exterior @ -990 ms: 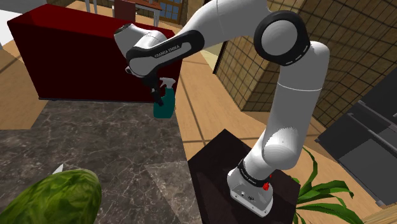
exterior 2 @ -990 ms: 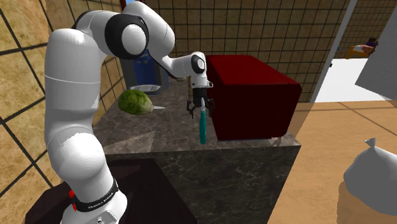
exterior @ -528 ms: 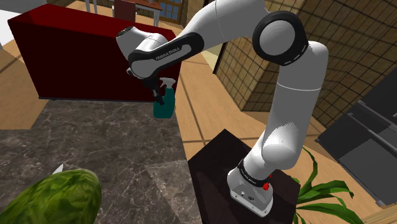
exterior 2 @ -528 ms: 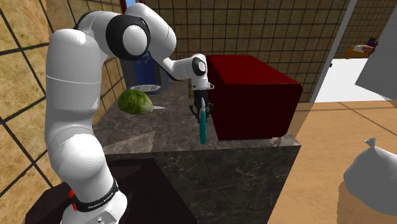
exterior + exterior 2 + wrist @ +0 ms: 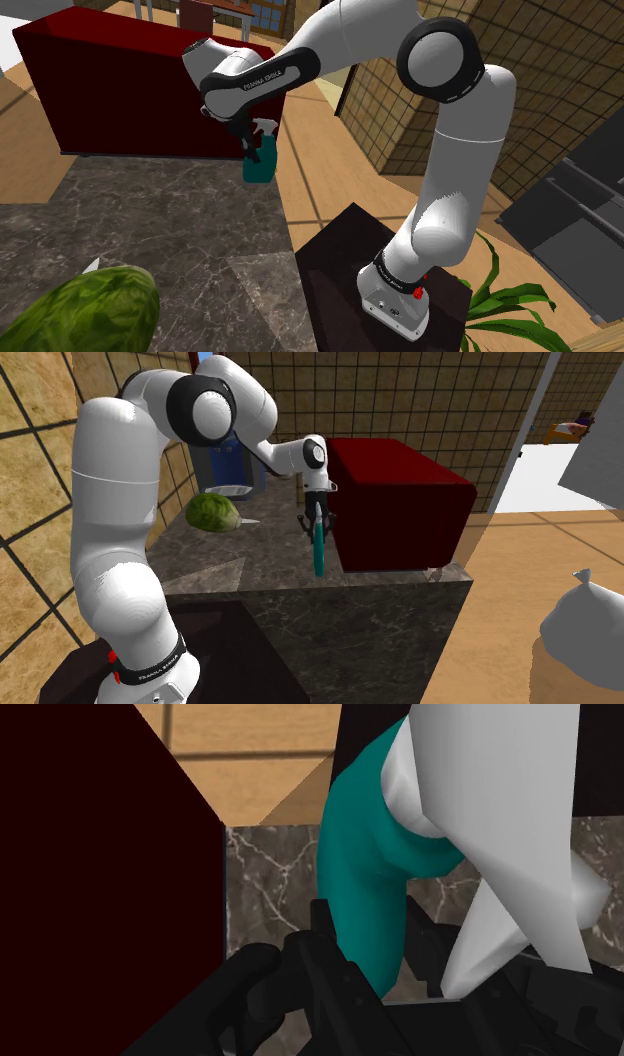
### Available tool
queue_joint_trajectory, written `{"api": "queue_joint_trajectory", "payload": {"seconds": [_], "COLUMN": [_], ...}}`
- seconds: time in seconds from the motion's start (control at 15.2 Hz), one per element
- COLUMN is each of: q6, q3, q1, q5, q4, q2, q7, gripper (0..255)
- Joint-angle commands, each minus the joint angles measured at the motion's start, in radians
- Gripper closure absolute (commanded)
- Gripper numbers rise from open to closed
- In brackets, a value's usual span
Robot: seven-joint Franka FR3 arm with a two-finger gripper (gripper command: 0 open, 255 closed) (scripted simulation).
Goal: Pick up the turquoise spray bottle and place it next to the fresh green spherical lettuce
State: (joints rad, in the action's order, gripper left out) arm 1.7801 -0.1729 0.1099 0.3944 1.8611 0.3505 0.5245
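Step in hand: the grasp looks made and the lift is about due. I cannot tell whether the bottle's base has left the stone.
Lettuce (image 5: 85, 310): green and round, at the shoulder view's lower left on the marbled counter (image 5: 170, 220), well apart from the bottle.
Dark red block (image 5: 110, 90): big and boxy, standing on the counter, close behind the bottle.
Spray bottle (image 5: 260, 168): teal body with a white trigger head, upright, near the counter's edge, slightly left of the shoulder view's centre.
Gripper (image 5: 250, 148): comes down from above. In the wrist view its black fingers (image 5: 322, 926) pinch the bottle's teal neck just under the white head.
Stand (image 5: 350, 260): a dark box at the lower right, carrying the white arm.
Plant (image 5: 505, 300): green leaves on the floor beside the stand.
Next move, as I judge it: raise the bottle clear, carry it across the counter toward the shoulder view's lower left, keep it upright, and set it just beside the lettuce without nudging it.
Count: one lettuce, one red block, one spray bottle, one gripper, one plant.
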Motion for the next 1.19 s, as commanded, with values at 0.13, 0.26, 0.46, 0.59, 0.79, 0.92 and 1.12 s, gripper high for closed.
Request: {"api": "queue_joint_trajectory", "payload": {"seconds": [0.13,0.26,0.46,0.59,0.79,0.92,1.12], "q6": [-0.041,-0.062,-0.094,-0.116,-0.149,-0.171,-0.205], "q3": [-0.001,-0.002,-0.004,-0.005,-0.006,-0.007,-0.008], "q1": [-0.001,-0.001,-0.001,0.0,0.0,0.001,0.002], "q5": [-0.008,-0.011,-0.016,-0.019,-0.023,-0.026,-0.029], "q4": [-0.018,-0.029,-0.046,-0.059,-0.079,-0.094,-0.118], "q2": [-0.025,-0.037,-0.054,-0.065,-0.079,-0.088,-0.1], "q7": [0.016,0.023,0.035,0.043,0.055,0.062,0.074], "gripper": [255,255,255,255,255,255,255]}}
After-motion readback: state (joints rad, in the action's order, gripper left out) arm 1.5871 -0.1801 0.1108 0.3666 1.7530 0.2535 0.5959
